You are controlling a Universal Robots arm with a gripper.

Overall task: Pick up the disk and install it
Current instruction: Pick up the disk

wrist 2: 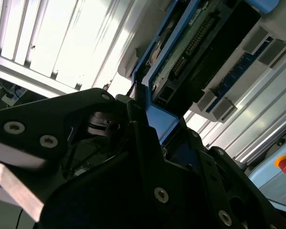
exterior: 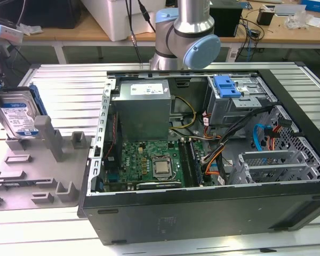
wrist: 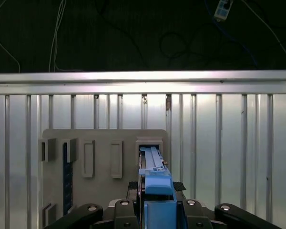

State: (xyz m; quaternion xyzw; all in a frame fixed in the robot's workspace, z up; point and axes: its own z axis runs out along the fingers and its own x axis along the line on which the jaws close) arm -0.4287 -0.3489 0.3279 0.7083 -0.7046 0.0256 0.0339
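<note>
Gripper (wrist: 156, 206) was clamped on the disk (exterior: 16, 114) by its blue frame edges. The disk stood upright at the grey holder (exterior: 48, 176) on the table (exterior: 69, 85), at the exterior view's left. Judged rigid, fairly heavy and shock-sensitive; the frame edges suited holding, not the circuit side.

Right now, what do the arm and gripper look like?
Arm: silver metal tube with grey rounded joint housings and a round light-blue cap on the joint. Gripper: matte black, built from angular plates and linkage bars, dotted with bright round screw heads in both wrist views.
</note>
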